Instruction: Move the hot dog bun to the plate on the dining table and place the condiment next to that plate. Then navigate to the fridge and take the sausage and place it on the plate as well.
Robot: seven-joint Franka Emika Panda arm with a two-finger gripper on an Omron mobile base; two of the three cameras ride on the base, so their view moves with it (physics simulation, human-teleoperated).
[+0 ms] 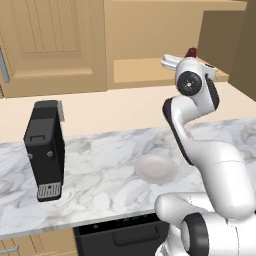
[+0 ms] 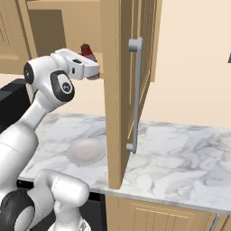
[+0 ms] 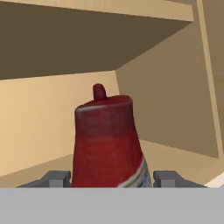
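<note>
coffee machine (image 1: 45,151): black box, left of the left base view, standing on the marble counter (image 1: 100,180) nearer its front edge; bare marble between it and the white plate.
counter front edge: runs along the bottom of both base views; a dark appliance front (image 1: 120,235) sits under it at bottom centre of the left base view.
white plate (image 1: 156,168): centre of the left base view, flat on the marble, nothing on it; arm base just right of it. Lower left in the right base view (image 2: 85,151).
arm: rises lower right in the left base view, reaches up and back into the open wooden cabinet (image 1: 165,70) above the counter.
cabinet door (image 2: 121,90): centre of the right base view, swung open edge-on, long grey handle (image 2: 135,94) on it; it stands just right of the hand, so room is tight on that side.
counter right of door: open marble, right half of the right base view.
cabinet inside: shelf holds the condiment (image 3: 107,140), upright, red cap tip showing above the hand at (image 1: 190,52) and (image 2: 86,50).
gripper (image 3: 107,178): jaws part-open, one fingertip (image 3: 56,178) each side of the bottle's lower body, close against it; contact or squeeze can't be confirmed.
clearance in hand view: shelf underside overhead, cabinet side wall to the right, back wall behind the bottle.
</note>
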